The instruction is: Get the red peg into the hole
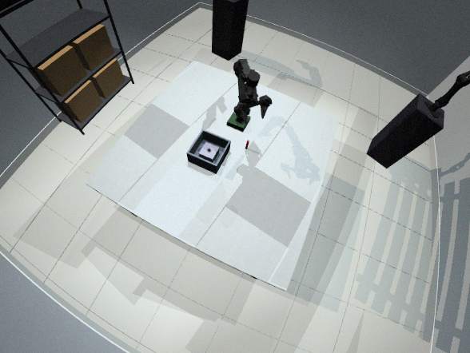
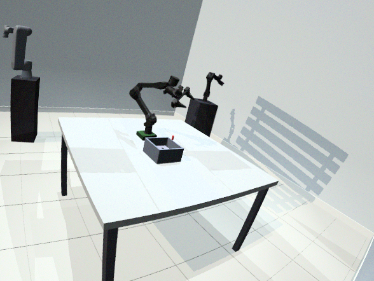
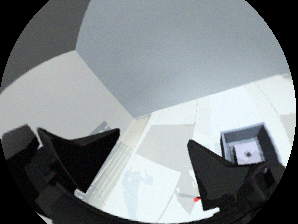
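Note:
The red peg [image 1: 247, 144] [image 2: 173, 138] [image 3: 196, 199] stands upright on the table, beside the box; in the wrist view it shows only as a small red spot by the right finger. The open dark grey box [image 1: 202, 163] [image 2: 170, 156] [image 3: 270, 145] has a pale plate [image 1: 204, 152] [image 3: 240, 148] at its bottom, with a dark hole [image 1: 209, 150] [image 3: 248, 154] in the middle. My gripper [image 2: 189, 102] [image 3: 154, 138] is wide open and empty. It hangs high above the table, well above the peg and tilted outward.
The arm's green base [image 1: 236, 126] [image 2: 141, 135] sits behind the box on the white table [image 1: 168, 200] [image 2: 191, 187]. The box walls stand up around the plate. A shelf with cartons [image 1: 81, 105] and dark pedestals [image 1: 404, 132] [image 2: 25, 108] stand away from the table.

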{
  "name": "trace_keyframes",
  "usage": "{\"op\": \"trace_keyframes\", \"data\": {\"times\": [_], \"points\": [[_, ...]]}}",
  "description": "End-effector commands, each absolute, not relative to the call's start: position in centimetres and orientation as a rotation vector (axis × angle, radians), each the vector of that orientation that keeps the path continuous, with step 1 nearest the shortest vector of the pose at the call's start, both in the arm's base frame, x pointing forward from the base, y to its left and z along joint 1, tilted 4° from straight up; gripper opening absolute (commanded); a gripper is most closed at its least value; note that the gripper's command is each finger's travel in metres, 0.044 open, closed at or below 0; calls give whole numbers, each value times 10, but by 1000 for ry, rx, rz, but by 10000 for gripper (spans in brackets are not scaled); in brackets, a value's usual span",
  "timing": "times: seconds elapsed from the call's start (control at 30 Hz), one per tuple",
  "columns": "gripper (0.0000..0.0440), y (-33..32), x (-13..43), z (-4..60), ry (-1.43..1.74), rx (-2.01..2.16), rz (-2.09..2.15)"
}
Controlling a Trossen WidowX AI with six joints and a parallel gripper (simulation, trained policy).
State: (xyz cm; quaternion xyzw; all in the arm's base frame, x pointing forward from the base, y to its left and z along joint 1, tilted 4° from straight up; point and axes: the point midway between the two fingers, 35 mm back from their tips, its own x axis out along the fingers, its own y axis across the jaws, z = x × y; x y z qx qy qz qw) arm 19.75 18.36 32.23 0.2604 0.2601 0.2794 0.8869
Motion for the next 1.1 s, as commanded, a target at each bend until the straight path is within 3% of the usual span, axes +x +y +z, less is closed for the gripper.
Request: {"op": "trace_keyframes", "data": {"times": [0.0,1.07], "points": [[440,177,201,289,665,551,478],[440,136,146,116,1407,550,-373]]}}
